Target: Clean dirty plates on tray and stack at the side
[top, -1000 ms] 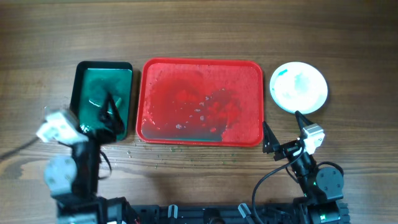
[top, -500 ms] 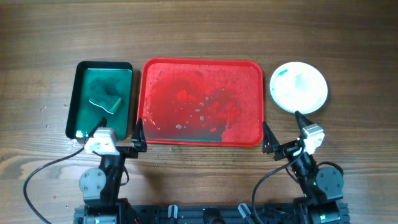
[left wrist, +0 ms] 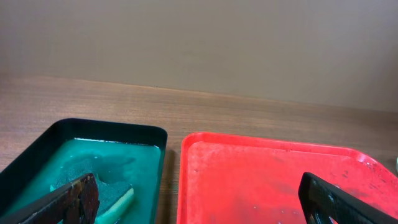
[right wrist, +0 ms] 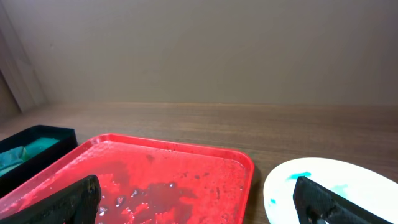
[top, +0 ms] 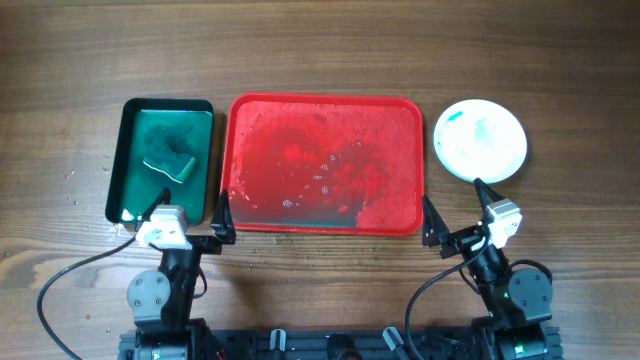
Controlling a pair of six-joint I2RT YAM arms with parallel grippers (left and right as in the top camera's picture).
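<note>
Clearly, the plates (top: 481,141) are sitting on the wooden table (top: 330,50) just right of the red tray (top: 320,98), showing as one round outline with teal smears on top. The tray's floor is glistening wet. Left of it, a dark green tray (top: 115,170) is holding a sponge (top: 168,160) in teal liquid. The left gripper (top: 186,222) and right gripper (top: 455,208) are hovering near the table's front edge, jaws spread wide, gripping nothing.
</note>
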